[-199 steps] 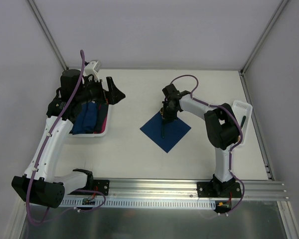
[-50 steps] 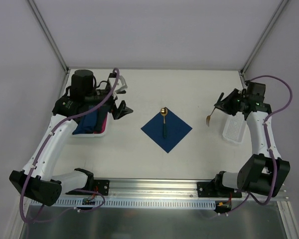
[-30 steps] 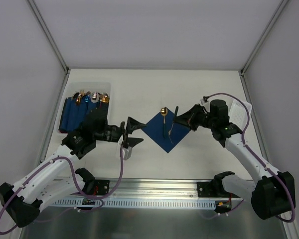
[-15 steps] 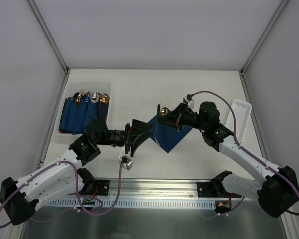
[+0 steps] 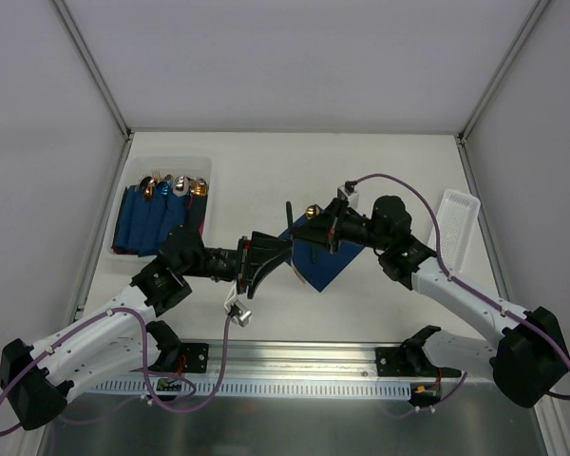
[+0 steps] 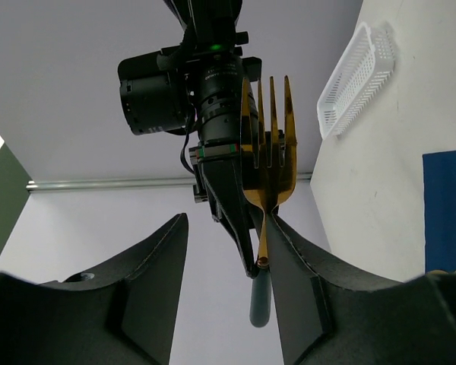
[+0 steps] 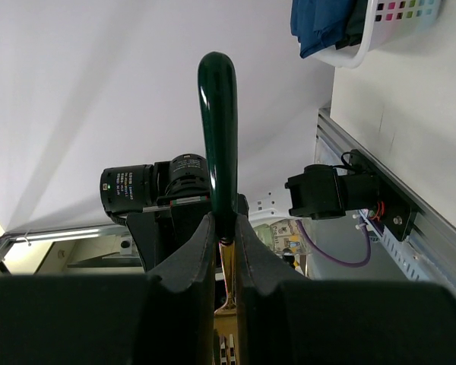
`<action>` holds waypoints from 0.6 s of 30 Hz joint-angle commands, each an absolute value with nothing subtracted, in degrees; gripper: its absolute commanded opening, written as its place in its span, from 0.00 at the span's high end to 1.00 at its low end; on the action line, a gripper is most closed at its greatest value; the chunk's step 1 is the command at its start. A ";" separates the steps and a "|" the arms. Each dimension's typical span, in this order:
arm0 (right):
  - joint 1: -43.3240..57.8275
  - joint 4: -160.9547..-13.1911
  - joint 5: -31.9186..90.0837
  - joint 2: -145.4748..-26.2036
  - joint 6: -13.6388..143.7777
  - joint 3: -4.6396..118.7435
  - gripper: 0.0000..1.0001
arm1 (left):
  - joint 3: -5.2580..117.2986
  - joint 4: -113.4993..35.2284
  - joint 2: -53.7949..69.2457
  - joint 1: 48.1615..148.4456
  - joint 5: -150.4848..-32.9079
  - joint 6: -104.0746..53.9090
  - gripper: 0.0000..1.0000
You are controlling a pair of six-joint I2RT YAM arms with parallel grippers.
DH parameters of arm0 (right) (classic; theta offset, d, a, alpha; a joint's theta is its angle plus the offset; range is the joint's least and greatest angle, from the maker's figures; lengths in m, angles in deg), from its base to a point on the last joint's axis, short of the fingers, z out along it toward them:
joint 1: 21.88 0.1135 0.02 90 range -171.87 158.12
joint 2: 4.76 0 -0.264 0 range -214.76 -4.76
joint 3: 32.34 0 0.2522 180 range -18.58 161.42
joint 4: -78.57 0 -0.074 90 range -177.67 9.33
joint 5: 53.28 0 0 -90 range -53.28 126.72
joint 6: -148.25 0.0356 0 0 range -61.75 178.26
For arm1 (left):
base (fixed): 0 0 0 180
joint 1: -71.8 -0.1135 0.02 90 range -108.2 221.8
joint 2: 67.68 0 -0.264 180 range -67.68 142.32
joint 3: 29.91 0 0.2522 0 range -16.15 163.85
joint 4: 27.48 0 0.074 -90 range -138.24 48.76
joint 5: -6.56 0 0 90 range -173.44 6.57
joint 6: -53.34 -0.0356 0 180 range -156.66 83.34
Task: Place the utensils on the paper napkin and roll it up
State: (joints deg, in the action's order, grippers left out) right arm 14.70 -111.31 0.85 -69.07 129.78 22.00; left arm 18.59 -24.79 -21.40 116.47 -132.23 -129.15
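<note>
My right gripper [image 5: 313, 226] is shut on a fork [image 5: 289, 213] and holds it in the air above the napkin's left corner. In the right wrist view the gripper [image 7: 225, 220] pinches the fork's neck, and its dark green handle [image 7: 217, 114] sticks out past the fingertips. My left gripper [image 5: 277, 256] faces it. Its jaws [image 6: 228, 220] stand apart around the gold neck, which lies close to the right finger [image 6: 304, 304]. The gold tines [image 6: 267, 144] point away. The navy napkin [image 5: 329, 267] lies flat, partly covered by the arms. A gold-headed spoon [image 5: 313, 211] lies at its far corner.
A white tray [image 5: 207, 167] at the far left holds several dark blue rolls [image 5: 152, 223] with metallic cutlery heads. A white basket [image 5: 456, 228] sits near the right edge and also shows in the left wrist view [image 6: 357, 76]. The rail runs along the near edge.
The right gripper has carried the fork left, over the napkin. The left gripper has moved in to meet it, and its jaws have narrowed around the gold neck.
</note>
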 commanded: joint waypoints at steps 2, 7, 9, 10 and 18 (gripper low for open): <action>16.09 -117.20 -0.19 -69.88 131.82 24.31 1.00 | 18.92 -25.68 -21.01 116.89 -136.52 -131.85 0.54; 17.06 -117.64 0.07 -70.24 132.08 24.66 1.00 | 19.62 -27.44 -20.66 116.89 -135.82 -132.29 0.55; 17.24 -117.81 0.16 -70.24 132.34 24.66 1.00 | 19.80 -27.97 -20.57 116.89 -135.56 -132.81 0.55; 17.24 -117.81 0.25 -70.15 132.43 24.66 1.00 | 19.80 -28.40 -20.48 116.89 -135.21 -132.81 0.55; 17.32 -117.20 0.51 -68.92 132.52 23.96 1.00 | 19.88 -29.55 -20.05 116.89 -134.15 -133.26 0.56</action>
